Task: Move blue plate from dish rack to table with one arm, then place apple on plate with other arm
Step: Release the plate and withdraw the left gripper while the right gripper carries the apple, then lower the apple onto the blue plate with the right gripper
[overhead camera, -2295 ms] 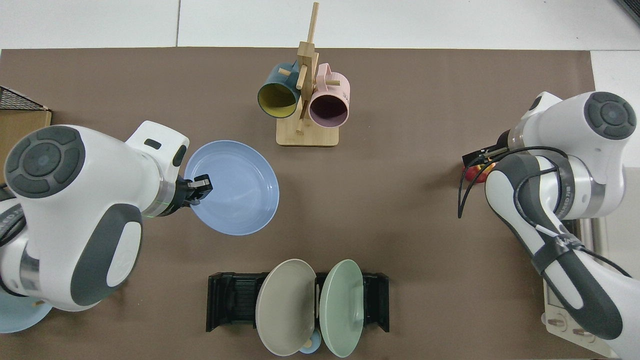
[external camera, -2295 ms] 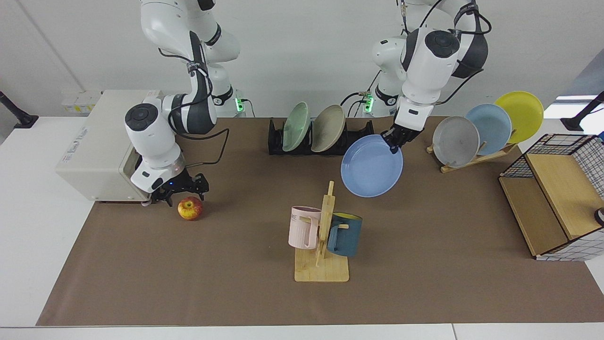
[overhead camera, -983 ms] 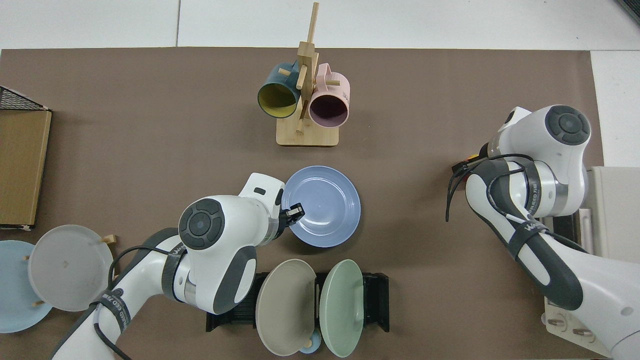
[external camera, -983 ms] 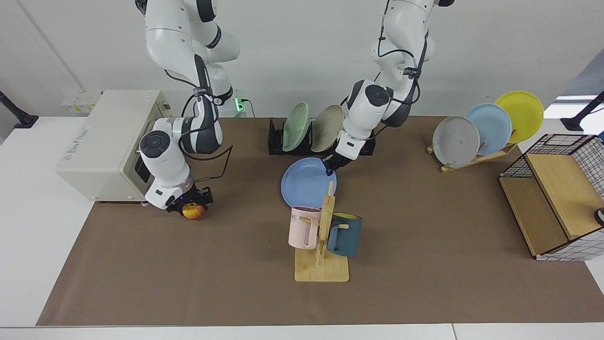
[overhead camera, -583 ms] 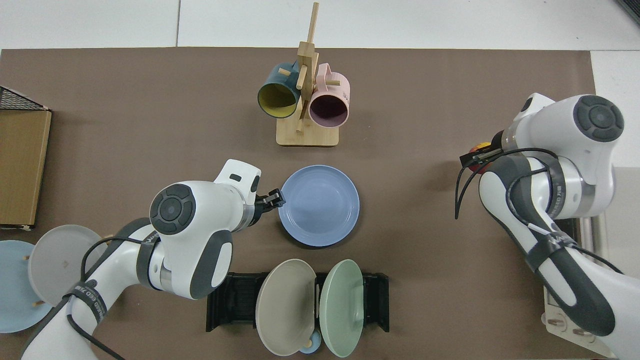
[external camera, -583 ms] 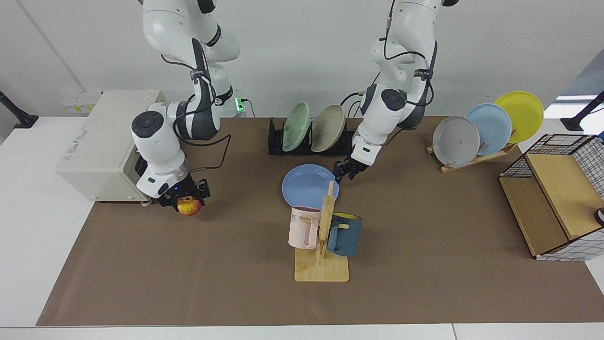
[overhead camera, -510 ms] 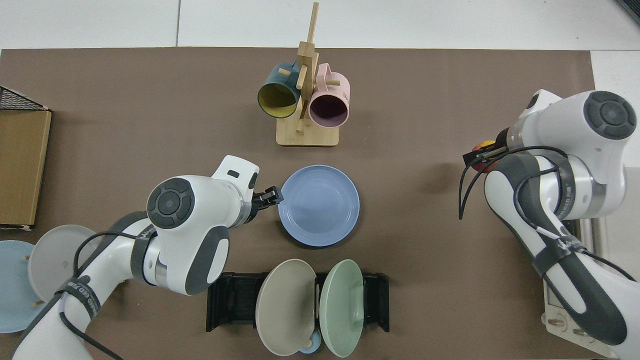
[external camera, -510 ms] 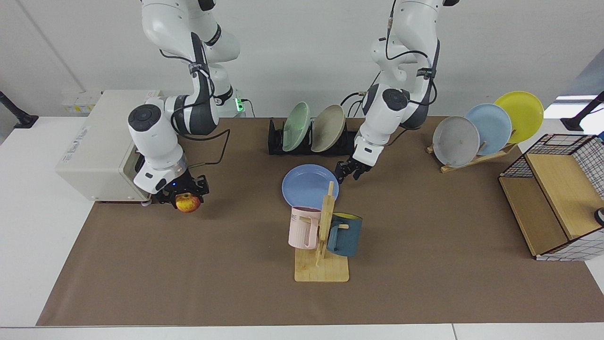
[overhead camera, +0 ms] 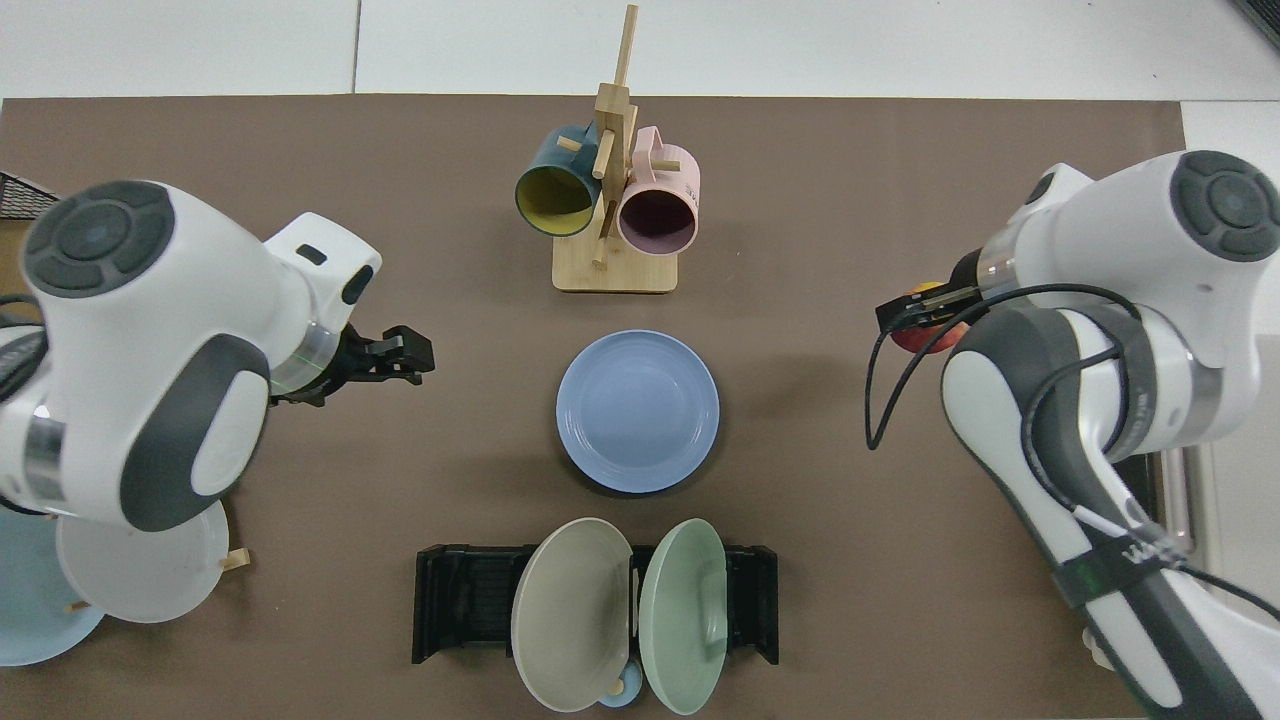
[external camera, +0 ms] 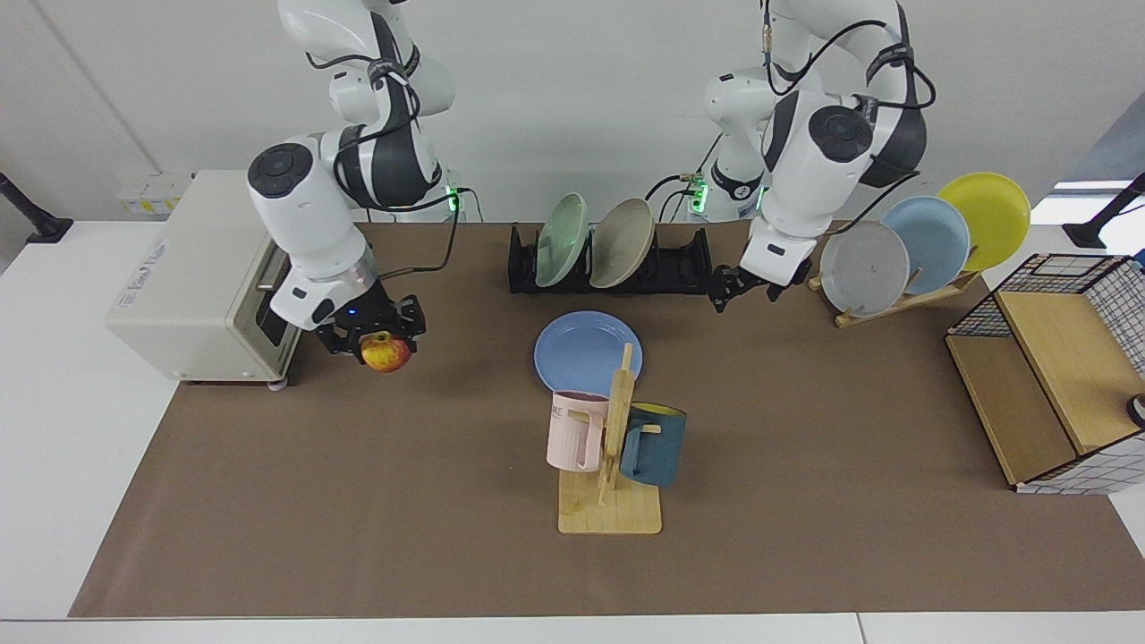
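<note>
since my last look the left gripper [external camera: 735, 291] is off the blue plate [external camera: 586, 351], which now lies flat on the table [external camera: 358, 501], and sits empty well apart; my right gripper [external camera: 376, 340] now carries the apple [external camera: 386, 353] raised clear.

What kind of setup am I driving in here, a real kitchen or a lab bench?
Likely a lab bench staged as a kitchen: a paper-covered table against a bare white wall, two rack-held plate sets including the dish rack, a mug stand, and a toaster oven beside the arms.
</note>
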Controlling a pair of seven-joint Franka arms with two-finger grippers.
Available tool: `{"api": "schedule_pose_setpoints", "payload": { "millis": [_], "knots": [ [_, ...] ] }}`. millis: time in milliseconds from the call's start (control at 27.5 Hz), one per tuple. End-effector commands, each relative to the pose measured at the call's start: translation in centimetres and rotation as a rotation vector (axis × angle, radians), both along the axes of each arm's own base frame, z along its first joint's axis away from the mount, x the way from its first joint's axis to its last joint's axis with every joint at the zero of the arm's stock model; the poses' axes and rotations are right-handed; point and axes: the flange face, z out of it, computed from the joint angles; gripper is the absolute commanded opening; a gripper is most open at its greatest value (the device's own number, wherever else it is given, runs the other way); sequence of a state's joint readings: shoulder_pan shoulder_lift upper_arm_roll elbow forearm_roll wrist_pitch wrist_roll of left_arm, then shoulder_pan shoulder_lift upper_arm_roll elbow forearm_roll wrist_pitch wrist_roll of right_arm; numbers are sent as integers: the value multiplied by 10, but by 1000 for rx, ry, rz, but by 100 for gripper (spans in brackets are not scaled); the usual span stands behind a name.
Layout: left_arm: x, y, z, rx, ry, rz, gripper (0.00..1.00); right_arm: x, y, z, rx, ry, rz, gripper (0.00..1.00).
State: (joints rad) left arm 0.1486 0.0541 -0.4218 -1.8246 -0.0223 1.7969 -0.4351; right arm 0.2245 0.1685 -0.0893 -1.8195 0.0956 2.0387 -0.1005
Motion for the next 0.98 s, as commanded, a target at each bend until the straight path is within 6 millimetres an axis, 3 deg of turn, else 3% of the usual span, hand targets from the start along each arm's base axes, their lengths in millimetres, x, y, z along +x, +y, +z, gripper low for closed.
{"api": "schedule_pose_setpoints", "payload": {
  "millis": [0,255,401,692,801,947],
  "knots": [
    [8,40,38,14,37,-70,100,-10,58,3,3,5,-56,19],
    [-9,100,85,18,7,-108,100,-34,152,-3,-2,16,-128,18],
    [-14,128,98,-13,-12,-93,100,-39,187,-4,-1,13,-161,17],
    [-14,127,108,-5,-53,-99,100,-48,241,-22,-1,11,-211,17],
    [-13,125,109,-7,-61,-101,100,-56,265,-42,-5,11,-212,17],
    [-12,122,110,-7,-72,-106,100,-55,281,-69,3,-3,-210,17]
  ]
}}
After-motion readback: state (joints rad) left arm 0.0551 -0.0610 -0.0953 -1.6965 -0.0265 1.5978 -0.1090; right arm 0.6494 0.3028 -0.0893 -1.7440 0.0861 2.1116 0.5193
